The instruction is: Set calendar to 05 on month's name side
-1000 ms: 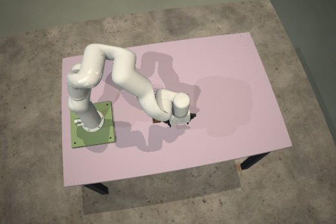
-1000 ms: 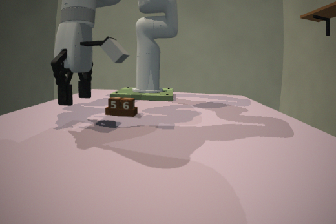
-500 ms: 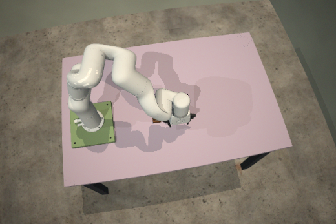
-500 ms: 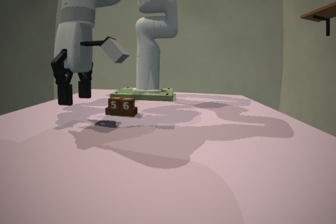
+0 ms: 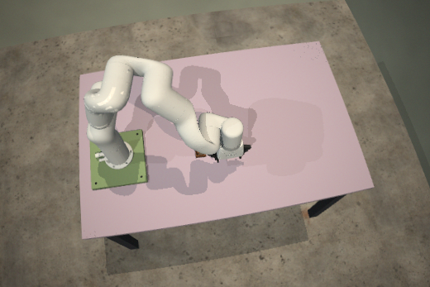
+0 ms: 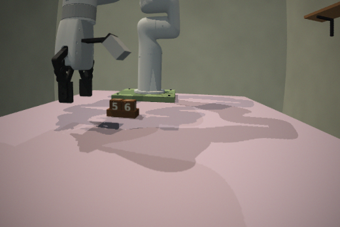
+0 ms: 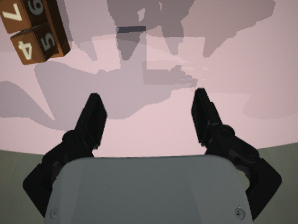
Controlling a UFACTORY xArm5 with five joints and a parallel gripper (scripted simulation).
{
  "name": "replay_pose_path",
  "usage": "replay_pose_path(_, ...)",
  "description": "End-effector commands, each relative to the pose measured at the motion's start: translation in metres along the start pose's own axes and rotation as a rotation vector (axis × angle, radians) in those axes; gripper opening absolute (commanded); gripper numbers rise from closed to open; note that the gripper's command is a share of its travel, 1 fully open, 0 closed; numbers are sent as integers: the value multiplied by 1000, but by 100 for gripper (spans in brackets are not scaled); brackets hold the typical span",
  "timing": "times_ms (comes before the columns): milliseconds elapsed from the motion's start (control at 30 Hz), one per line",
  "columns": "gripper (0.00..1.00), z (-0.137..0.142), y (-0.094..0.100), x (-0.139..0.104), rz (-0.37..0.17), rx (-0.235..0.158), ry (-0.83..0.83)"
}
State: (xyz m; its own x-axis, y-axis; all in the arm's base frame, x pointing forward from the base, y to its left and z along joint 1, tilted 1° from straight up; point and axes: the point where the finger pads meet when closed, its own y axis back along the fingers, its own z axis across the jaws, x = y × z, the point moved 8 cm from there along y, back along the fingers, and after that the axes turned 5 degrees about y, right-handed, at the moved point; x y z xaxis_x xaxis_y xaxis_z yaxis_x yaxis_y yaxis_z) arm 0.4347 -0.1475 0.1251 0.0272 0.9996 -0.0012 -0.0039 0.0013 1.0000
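Observation:
The brown tray (image 6: 122, 114) (image 7: 64, 45) stands on the table, mostly hidden by the arm in the top view. Two brown cubes stand side by side in it. In the exterior view the left cube (image 6: 115, 106) shows an upright 5 and the right cube (image 6: 128, 106) an upright 6. In the wrist view the 5 cube (image 7: 31, 47) has a 4 on top and the 6 cube (image 7: 20, 17) a 7 on top. No month's name shows. My gripper (image 5: 230, 156) (image 6: 76, 98) (image 7: 147, 101) is open and empty, above the table and to one side of the tray, touching nothing.
The green base plate (image 5: 138, 167) (image 6: 124, 95) with the arm's foot is at one end of the pink table (image 5: 285, 72) (image 6: 163, 194). A wall shelf (image 6: 327, 12) is at the right in the exterior view. Arm shadows cross the table.

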Motion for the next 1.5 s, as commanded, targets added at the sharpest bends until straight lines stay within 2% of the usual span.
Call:
replay_pose_path(0,100,1,4,0,-1,-4,0)
replay_pose_path(133,100,0,4,-1,-1,-4,-29)
replay_pose_path(300,100,-12,4,-3,-1,-4,-216)
replay_pose_path(333,100,-20,4,-3,-1,-4,-224)
replay_pose_path(567,100,-28,4,-4,-1,-4,-234)
replay_pose_path(767,100,-40,4,-7,-1,-5,-441)
replay_pose_path(867,100,-56,4,-8,-1,-4,-449)
replay_pose_path(1033,100,-57,4,-8,-1,-4,-459)
replay_pose_path(1233,100,-69,4,-11,-1,-5,-666)
replay_pose_path(1300,100,-83,4,-12,-1,-5,-673)
replay_pose_path(1467,100,-87,4,-13,-1,-5,-702)
